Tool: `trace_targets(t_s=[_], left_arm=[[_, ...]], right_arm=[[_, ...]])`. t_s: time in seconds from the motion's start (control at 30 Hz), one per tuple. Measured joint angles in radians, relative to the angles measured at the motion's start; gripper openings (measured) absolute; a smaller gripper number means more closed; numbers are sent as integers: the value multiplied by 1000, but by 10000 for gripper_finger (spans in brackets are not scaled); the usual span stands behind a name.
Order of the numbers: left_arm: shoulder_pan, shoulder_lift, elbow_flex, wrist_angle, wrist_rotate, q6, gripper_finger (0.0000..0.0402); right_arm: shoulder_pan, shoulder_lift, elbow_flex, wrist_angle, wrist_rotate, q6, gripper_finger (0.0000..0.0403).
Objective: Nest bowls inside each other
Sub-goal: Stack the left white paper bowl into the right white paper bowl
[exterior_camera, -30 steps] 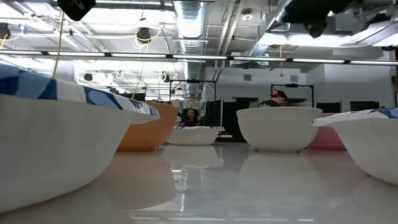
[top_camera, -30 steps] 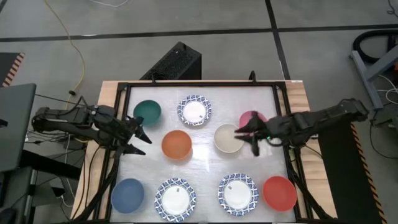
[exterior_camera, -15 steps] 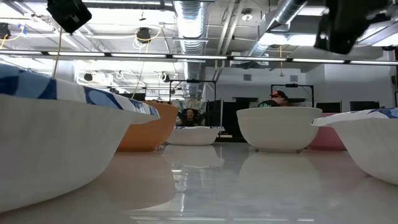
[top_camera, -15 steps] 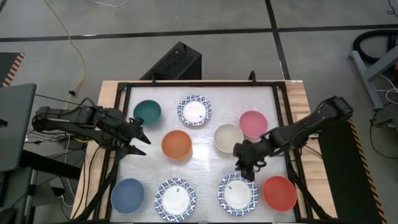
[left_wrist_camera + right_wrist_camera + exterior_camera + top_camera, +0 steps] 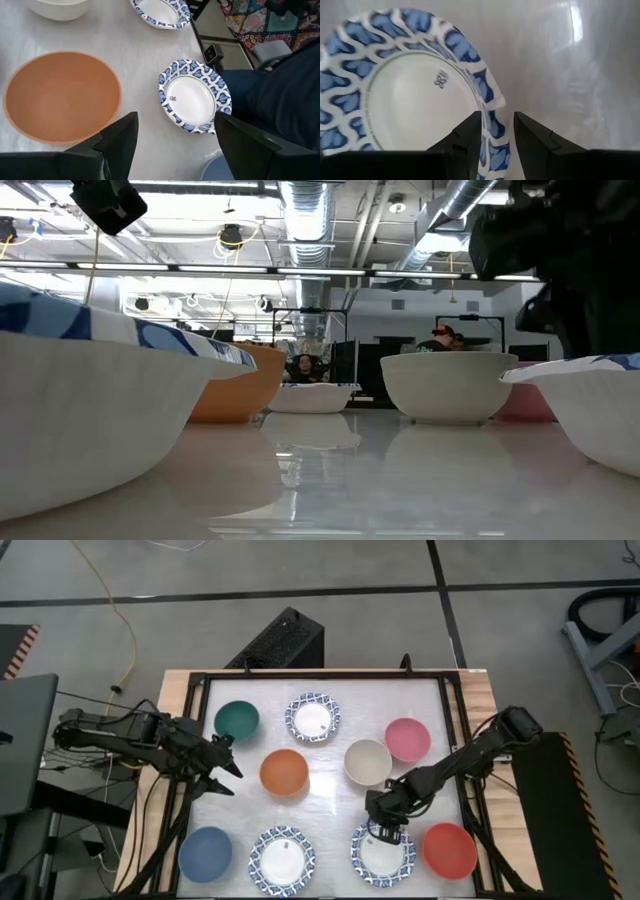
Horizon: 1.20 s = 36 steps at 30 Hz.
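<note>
Nine bowls stand apart on the white table. At the far side are green (image 5: 237, 721), white with a blue rim (image 5: 312, 718) and pink (image 5: 407, 739). In the middle are orange (image 5: 284, 772) and cream (image 5: 367, 761). Near are blue (image 5: 205, 852), two more blue-rimmed white ones (image 5: 281, 860) (image 5: 382, 853) and red (image 5: 449, 849). My right gripper (image 5: 379, 830) (image 5: 497, 135) points steeply down, open. Its fingers straddle the far rim (image 5: 494, 122) of the near right blue-rimmed bowl, one over the inside, one over the table. My left gripper (image 5: 226, 772) (image 5: 175, 150) hangs open left of the orange bowl (image 5: 62, 95).
A black frame (image 5: 320, 676) runs around the table top. Bare table lies between the orange bowl and the near row. In the low view people show in the room far behind the cream bowl (image 5: 450, 385).
My right gripper has swung from beside the cream and pink bowls toward the table's near edge and down, tipping from nearly level to steeply downward. It now stands over the far rim of the near right blue-rimmed bowl. No bowl has moved.
</note>
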Motion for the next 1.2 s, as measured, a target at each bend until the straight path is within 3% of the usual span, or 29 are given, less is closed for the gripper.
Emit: trace_targets(t_s=[0.4,0.77,1.2], left_arm=[[-75,35,0,0,-102,0,251],[-97,78,0,0,-103,-1,251],[-97,98,0,1,-152,-4,251]], right_arm=[[1,15,0,0,-29,-2,128],[-15,15,0,-1,-24,0,10],[-75,14,0,0,83,-20,12]])
